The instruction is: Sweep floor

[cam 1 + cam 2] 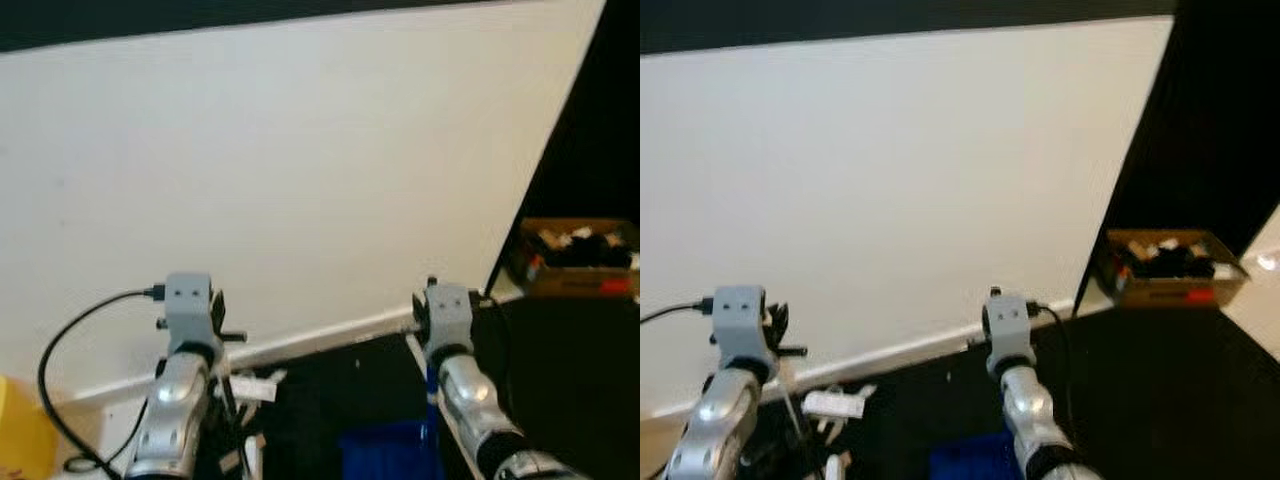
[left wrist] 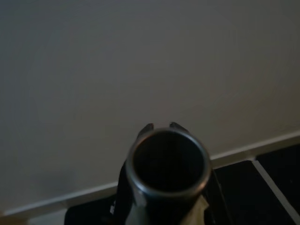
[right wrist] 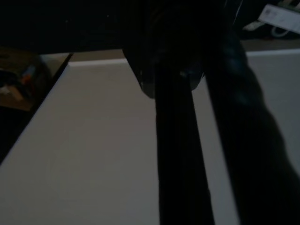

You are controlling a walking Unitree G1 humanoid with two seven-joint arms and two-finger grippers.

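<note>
The fingertips of your left gripper are peeking out close together just past the rim of a dark tube that is facing the wrist camera end-on. You cannot tell whether they are clamping it or merely lying along it. In the right wrist view a long black handle held between the fingertips is running beside a thicker dark shaft. From the head, you are looking at both silver arms raised toward a white wall, with the left arm on one side and the right arm on the other. The right gripper is showing as black fingers at the left side of its grey wrist block. A black cable is looping away from the left wrist. The dark floor is meeting the wall at a white baseboard. White scraps are lying on the floor just beside the left arm. A blue pan is sitting low between the two arms, nearer the right one. A cardboard box of mixed items is standing well off to the right past the wall's edge. A yellow object is poking in at the lower left corner.
</note>
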